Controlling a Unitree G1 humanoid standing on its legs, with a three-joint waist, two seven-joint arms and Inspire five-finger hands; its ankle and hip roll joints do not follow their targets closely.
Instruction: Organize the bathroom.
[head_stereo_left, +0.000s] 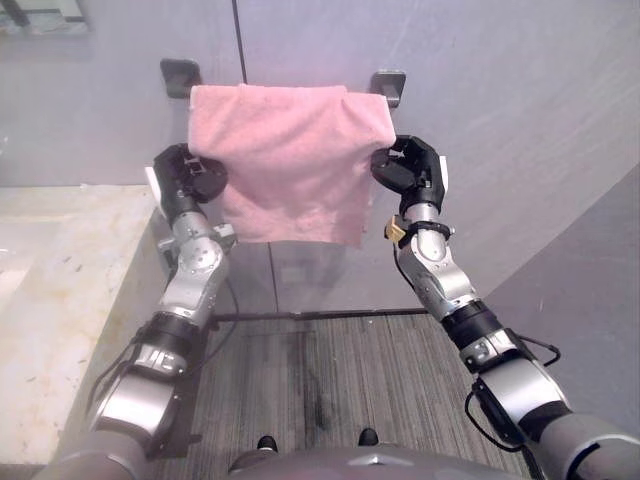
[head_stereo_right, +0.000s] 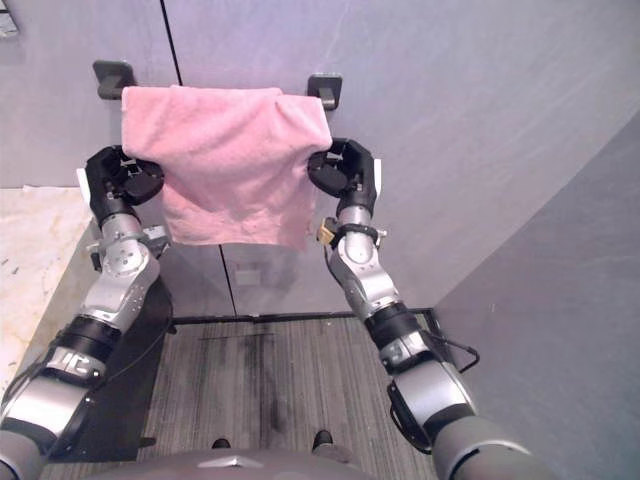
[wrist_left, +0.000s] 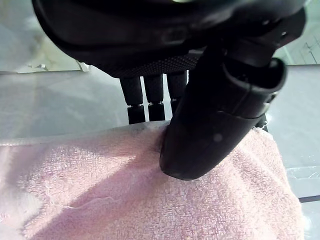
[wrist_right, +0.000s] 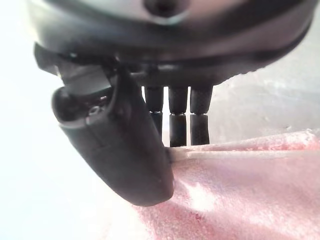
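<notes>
Soft, even indoor light falls across the grey wall (head_stereo_left: 480, 120), which carries a faint sheen and pale streaks. The pink towel (head_stereo_left: 290, 160) casts a dim shadow below its hem. In the right wrist view, strong glare bleaches one side to white. Both wrist views show the dark thumbs (wrist_left: 215, 115) blurred at close range, while towel fibres stay fairly crisp.

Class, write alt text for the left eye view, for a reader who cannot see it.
A pink terry towel hangs over a wall rail on dark brackets, and the robot's left hand and right hand pinch its two side edges. A pale marble counter lies to the left, above striped grey flooring.
</notes>
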